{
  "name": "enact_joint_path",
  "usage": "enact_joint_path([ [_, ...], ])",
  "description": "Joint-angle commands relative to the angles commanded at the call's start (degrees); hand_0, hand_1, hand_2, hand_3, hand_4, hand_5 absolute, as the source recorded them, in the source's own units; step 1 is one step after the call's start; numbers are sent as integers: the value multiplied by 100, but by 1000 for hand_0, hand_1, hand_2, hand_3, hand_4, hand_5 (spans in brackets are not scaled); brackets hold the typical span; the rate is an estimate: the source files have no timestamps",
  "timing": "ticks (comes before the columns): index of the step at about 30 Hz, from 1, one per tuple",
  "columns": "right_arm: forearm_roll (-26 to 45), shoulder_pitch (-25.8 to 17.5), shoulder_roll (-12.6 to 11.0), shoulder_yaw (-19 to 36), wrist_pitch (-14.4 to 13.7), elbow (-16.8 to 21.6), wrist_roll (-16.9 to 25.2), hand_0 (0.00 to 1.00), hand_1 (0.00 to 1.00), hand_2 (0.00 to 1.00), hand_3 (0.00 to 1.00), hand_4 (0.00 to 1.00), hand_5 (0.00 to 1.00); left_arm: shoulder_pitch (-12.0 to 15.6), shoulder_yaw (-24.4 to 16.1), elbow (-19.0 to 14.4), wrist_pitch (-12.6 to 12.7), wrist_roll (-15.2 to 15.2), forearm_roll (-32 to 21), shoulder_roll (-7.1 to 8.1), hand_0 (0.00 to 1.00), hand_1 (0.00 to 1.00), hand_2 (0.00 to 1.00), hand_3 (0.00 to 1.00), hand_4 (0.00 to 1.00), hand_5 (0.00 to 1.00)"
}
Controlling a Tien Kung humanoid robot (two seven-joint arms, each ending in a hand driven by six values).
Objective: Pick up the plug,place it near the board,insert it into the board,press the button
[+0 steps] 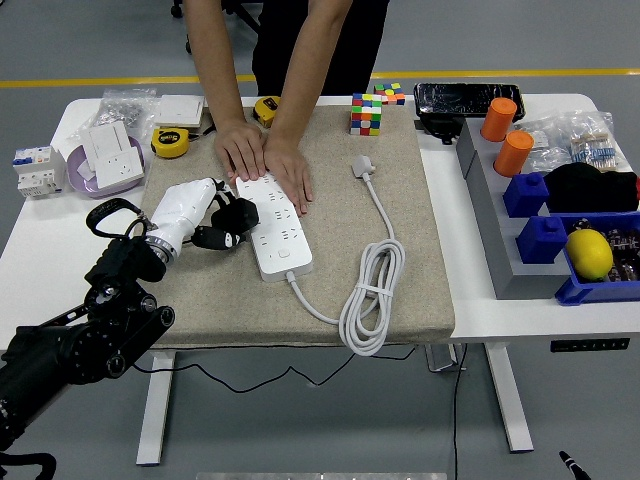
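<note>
Lying loose on the tan mat, the white plug sits at about one o'clock from the power strip, well apart from it, its cord running down in a coil and back to the strip's near end. No hand holds it. The left hand is beside the strip's left edge at nine o'clock, dark fingers curled around a black plug at the strip's side. A person at twelve o'clock presses both hands flat on the strip's far end, steadying it.

As I judge it, the pick-up is done. To insert the black plug well, the hand should bring it to the strip's sockets and push it in, keeping the prongs free and pointing toward the sockets.

The right arm is not in view. The plug's prongs are too small to make out, and so is which way they face. The strip's far sockets are covered by the person's hands. The button near the strip's near end is only a faint mark. The rest of the desk holds unrelated clutter.
</note>
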Motion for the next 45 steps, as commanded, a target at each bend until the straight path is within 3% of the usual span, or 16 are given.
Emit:
enact_joint_path([
  [7, 4, 0, -1, -4, -10, 0, 10, 806, 741, 733, 758, 998, 998, -2, 22, 2, -23, 10, -3, 7, 700, 762, 606, 454, 602, 78],
  [28, 6, 6, -2, -5, -8, 0, 13, 805, 741, 731, 757, 998, 998, -90, -21, 115, -54, 29, 79, -102, 711, 770, 605, 469, 633, 76],
  [45, 6, 8, -1, 10, -7, 0, 17, 805, 741, 731, 757, 998, 998, -113, -17, 131, -102, 48, 92, -101, 715, 781, 633, 488, 676, 88],
])
